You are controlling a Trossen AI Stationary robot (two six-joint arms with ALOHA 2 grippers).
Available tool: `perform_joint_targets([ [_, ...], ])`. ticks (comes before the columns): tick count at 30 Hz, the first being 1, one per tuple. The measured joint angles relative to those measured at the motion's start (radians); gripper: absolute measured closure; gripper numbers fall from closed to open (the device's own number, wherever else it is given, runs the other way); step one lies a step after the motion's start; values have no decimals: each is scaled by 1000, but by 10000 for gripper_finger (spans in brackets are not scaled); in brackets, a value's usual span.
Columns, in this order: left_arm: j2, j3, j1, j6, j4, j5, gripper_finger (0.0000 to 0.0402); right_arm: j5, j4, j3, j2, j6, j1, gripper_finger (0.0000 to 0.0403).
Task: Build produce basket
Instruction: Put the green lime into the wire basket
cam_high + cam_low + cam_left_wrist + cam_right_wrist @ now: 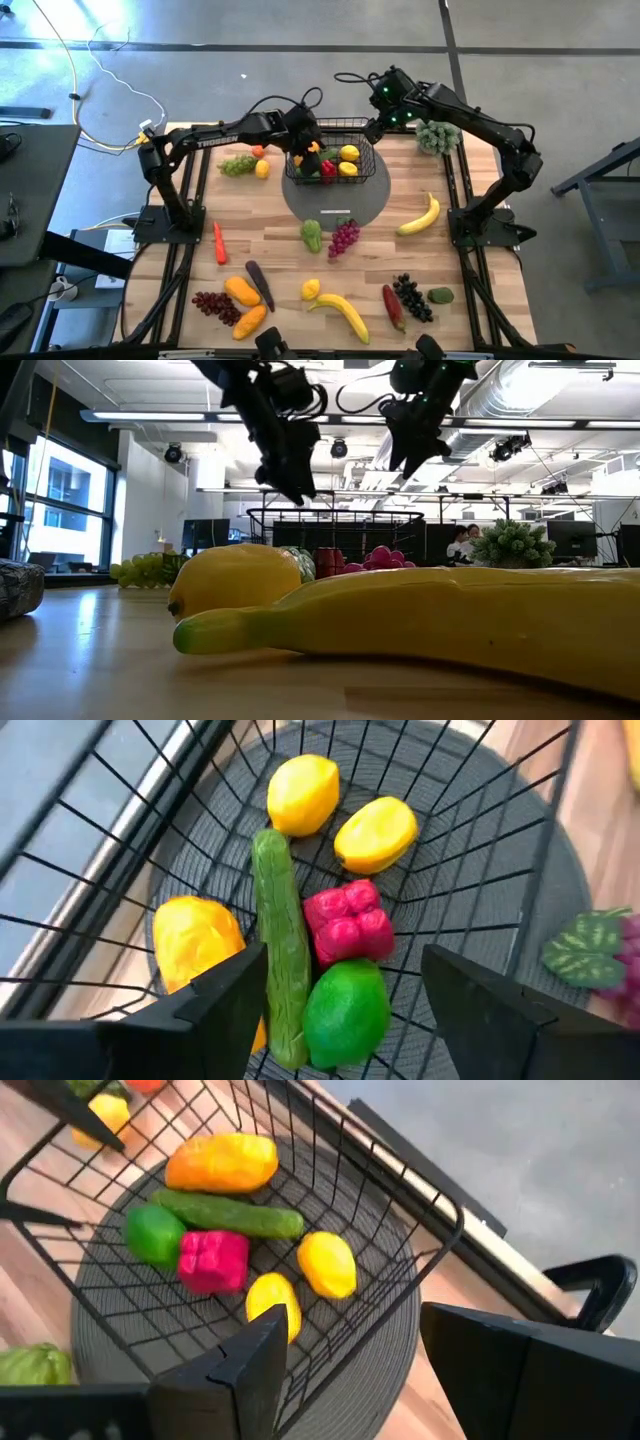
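The black wire basket (pixel 345 124) stands on a grey round disc (pixel 300 202) at the table's far middle. Inside lie two lemons (pixel 302 792), a green cucumber (pixel 282 940), a red pepper (pixel 347 920), a green lime (pixel 347 1005) and a yellow-orange fruit (pixel 195 940). My left gripper (pixel 308 150) hangs open over the basket's left half, above the rim, with nothing between its fingers (pixel 230 1005). My right gripper (pixel 378 125) is open above the basket's far right corner (pixel 440 1190), also holding nothing. More produce lies scattered on the table.
Loose on the table are a banana (pixel 420 217), purple grapes (pixel 343 237), a green fruit (pixel 312 235), a carrot (pixel 219 242), an eggplant (pixel 260 285), another banana (pixel 340 312) and dark grapes (pixel 412 297). Green grapes (pixel 237 165) lie left of the basket. A bushy plant (pixel 437 136) stands right of it.
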Motion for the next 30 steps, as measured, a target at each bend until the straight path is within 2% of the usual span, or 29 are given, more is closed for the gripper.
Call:
perform_joint_targets([
  [10, -84, -4, -52, 9, -106, 14, 149, -2, -60, 0, 0, 84, 91, 194],
  [17, -85, -5, -131, 20, -175, 61, 149, -2, -123, 0, 0, 187, 187, 194],
  [30, -85, -5, -294, 27, -311, 45, 149, -2, -160, 0, 0, 376, 393, 194],
])
